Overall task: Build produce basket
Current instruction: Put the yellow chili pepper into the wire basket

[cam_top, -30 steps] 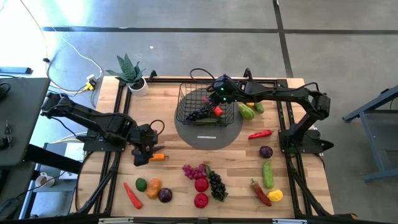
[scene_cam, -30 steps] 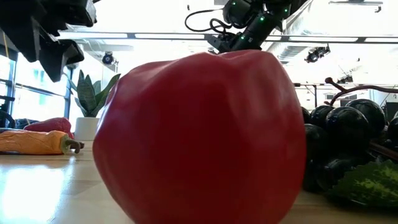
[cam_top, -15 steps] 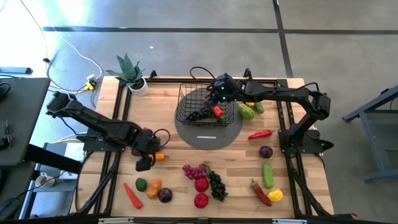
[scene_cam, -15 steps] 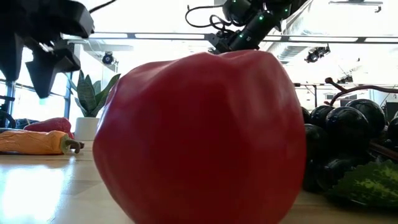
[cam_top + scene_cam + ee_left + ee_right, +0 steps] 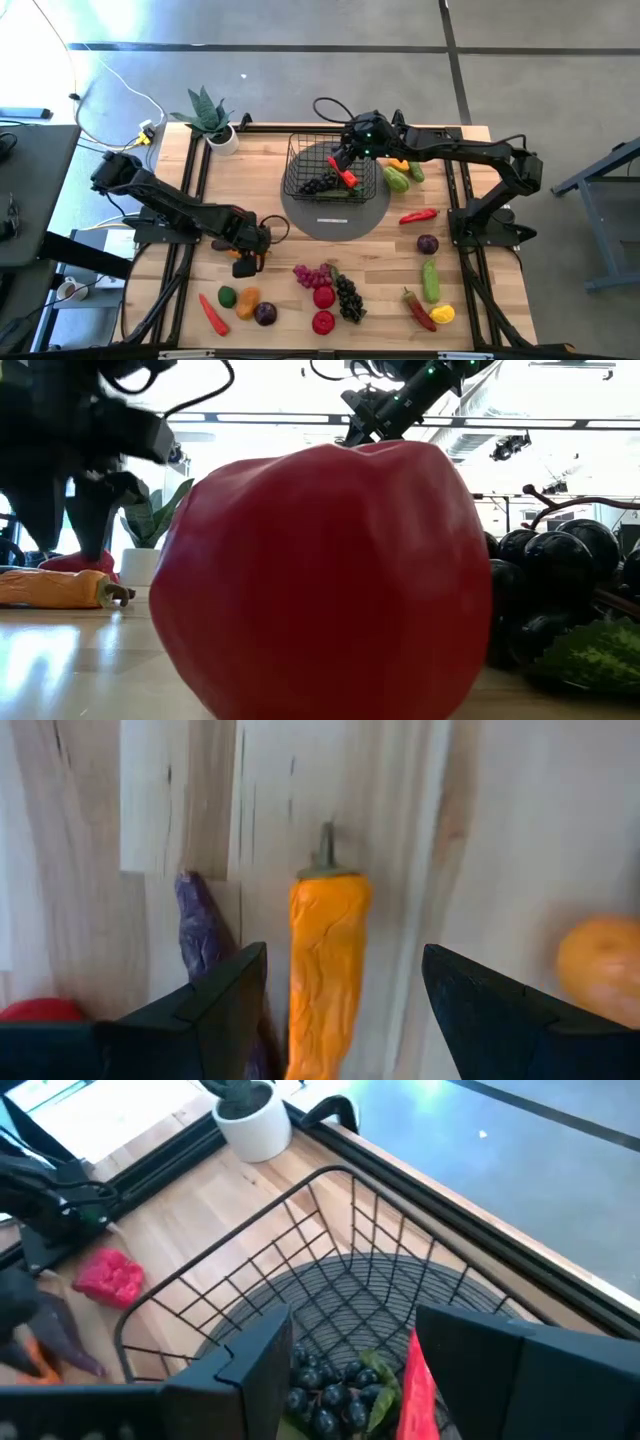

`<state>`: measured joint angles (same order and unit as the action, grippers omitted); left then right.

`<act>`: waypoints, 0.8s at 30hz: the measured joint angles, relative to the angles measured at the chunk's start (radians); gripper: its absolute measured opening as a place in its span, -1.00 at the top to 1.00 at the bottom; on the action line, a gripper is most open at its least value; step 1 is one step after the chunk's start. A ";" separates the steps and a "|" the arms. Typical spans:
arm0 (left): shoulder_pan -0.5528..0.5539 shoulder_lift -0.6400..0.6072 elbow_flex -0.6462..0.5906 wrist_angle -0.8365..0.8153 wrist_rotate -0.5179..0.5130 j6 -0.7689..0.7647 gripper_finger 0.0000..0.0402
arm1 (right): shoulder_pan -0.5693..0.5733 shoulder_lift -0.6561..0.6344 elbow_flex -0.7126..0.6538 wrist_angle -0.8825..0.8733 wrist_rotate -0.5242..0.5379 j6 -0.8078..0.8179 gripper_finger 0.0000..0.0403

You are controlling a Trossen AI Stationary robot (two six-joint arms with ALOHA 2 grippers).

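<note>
the open, empty left gripper (image 5: pixel 340 1010) straddles the orange pepper (image 5: pixel 322 975), its long axis running between the fingers, stem forward.

The table (image 5: pixel 270 215) is pale wood in butcher-block strips with visible grain and a light sheen. The basket (image 5: pixel 300 165) is thin black wire, matt. The disc (image 5: pixel 335 222) under it looks finely ridged, flat grey. The produce looks like moulded plastic: the red pepper (image 5: pixel 325 575) is smooth with a soft gloss, the orange pepper (image 5: pixel 322 970) is matt and wrinkled, the dark grapes (image 5: pixel 560 555) shine. The fingers (image 5: pixel 215 1005) are matt black plastic. The pot (image 5: pixel 224 139) is smooth white.
</note>
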<state>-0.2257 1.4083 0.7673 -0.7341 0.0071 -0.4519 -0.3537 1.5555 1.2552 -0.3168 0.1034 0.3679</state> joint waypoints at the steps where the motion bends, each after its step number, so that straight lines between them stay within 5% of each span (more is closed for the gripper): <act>1: 0.002 0.012 0.000 -0.001 0.000 0.000 -0.29 | 0.000 0.000 0.000 0.000 -0.002 0.000 0.02; 14: 0.002 0.159 0.000 0.006 -0.019 0.008 -0.21 | 0.000 -0.003 0.000 -0.025 -0.003 -0.008 0.02; 24: 0.001 0.164 0.000 0.056 -0.022 0.044 0.53 | -0.002 -0.007 0.000 -0.048 -0.002 -0.010 0.02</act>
<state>-0.2249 1.5726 0.7673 -0.6780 -0.0153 -0.4080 -0.3557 1.5482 1.2552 -0.3653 0.1017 0.3584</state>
